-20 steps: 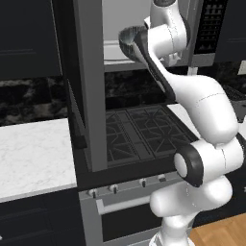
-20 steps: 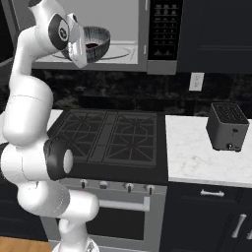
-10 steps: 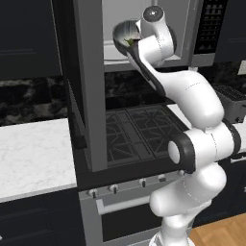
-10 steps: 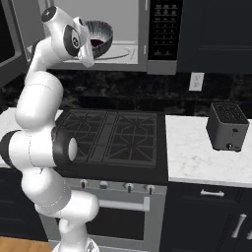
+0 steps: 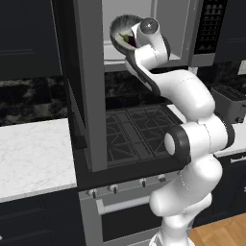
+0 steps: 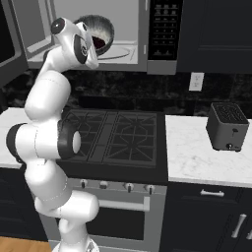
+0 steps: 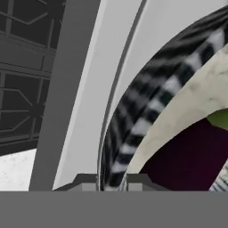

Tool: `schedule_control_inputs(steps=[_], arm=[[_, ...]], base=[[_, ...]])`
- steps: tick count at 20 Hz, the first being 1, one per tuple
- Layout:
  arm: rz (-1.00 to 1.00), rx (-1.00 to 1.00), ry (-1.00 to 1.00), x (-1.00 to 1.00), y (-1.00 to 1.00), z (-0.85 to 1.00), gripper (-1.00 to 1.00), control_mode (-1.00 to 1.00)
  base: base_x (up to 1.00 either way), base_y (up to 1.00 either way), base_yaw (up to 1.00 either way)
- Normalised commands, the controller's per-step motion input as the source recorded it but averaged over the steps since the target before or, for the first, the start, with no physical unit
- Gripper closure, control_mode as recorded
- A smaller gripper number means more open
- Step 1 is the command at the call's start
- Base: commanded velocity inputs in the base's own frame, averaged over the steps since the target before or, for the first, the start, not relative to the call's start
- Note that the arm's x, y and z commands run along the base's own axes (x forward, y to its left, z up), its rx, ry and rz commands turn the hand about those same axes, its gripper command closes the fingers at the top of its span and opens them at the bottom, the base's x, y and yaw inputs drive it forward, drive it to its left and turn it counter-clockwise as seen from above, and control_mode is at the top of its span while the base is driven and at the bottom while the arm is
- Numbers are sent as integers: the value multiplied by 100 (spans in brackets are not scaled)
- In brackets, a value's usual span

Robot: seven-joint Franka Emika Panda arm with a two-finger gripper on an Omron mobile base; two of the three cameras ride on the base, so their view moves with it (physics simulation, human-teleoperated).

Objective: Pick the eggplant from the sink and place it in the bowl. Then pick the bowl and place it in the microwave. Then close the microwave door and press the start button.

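Bowl [image 6: 101,35]: I see it held tilted at the microwave [image 6: 129,52] opening, raised to the level of the pale cavity. Ribbed dark outside, pale speckled inside.
Eggplant [image 7: 191,160]: dark purple, lying inside the bowl, greenish stem end at the right edge of the hand view. In the left base view I catch only a small dark and green patch [image 5: 128,39].
Gripper [image 7: 112,181]: the two finger tips sit either side of the bowl's rim [image 7: 133,129], one outside, one inside, pinching it. In both base views the wrist covers the fingers, so I cannot read the grip there.
Microwave door [image 5: 90,86]: swung open, seen edge-on as a tall grey slab in the left base view; its glass face is turned away from me. In the right base view it is cut off at the left edge [image 6: 11,44].
Button panel [image 6: 163,27]: legible as rows of small keys in the right base view; labels too small to read.
Hidden: whether the bowl's underside touches the cavity floor, I cannot tell.
Stove [image 6: 118,138]: dark grates directly below the microwave.
Toaster [image 6: 226,127]: on the white counter [image 6: 197,157] right of the stove; cut off at the right edge of the left base view.
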Motion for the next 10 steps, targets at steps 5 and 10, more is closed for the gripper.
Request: schedule_control_inputs(steps=[5,10], arm=[[1,3,-4,-17,0,5,-100,-100],[2,5,-8,-69,0,7,-100,-100]], base=[[0,0,0],[0,0,0]])
